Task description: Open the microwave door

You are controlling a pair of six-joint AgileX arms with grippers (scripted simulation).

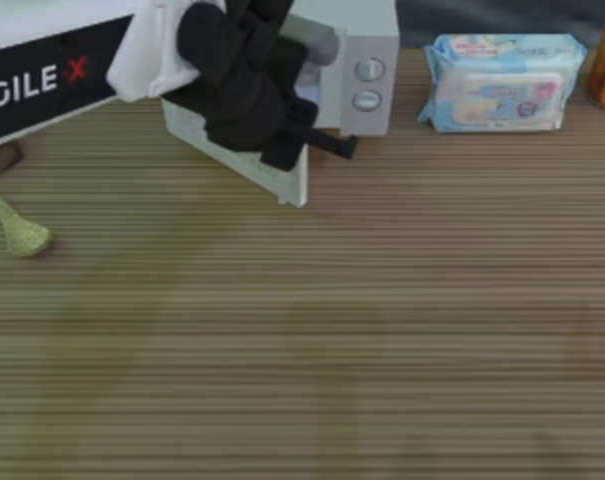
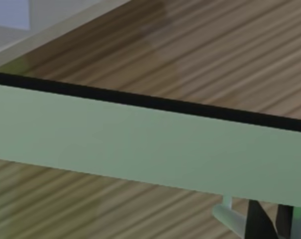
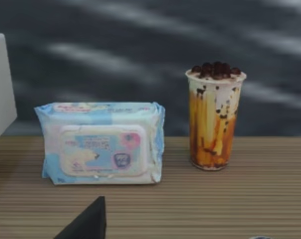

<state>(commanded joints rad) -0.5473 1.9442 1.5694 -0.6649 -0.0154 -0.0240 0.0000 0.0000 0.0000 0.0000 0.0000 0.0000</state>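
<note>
While the door is partly swung out, status as follows:
door: microwave door stands ajar at the table's back left, hinged on its left, free edge pointing toward the table front and right.
long axis: panel runs diagonally from back left to front right.
left gripper: over the door's free end, right at it; can't tell if fingers are clamped or spread.
left wrist view: pale door panel crosses its middle as a band.
right arm: parked, nearer the wipes pack and drink cup.
microwave: cavity mostly hidden by the arm; contents unknown.
next: judging by the angle, swing further outward and left.
</note>
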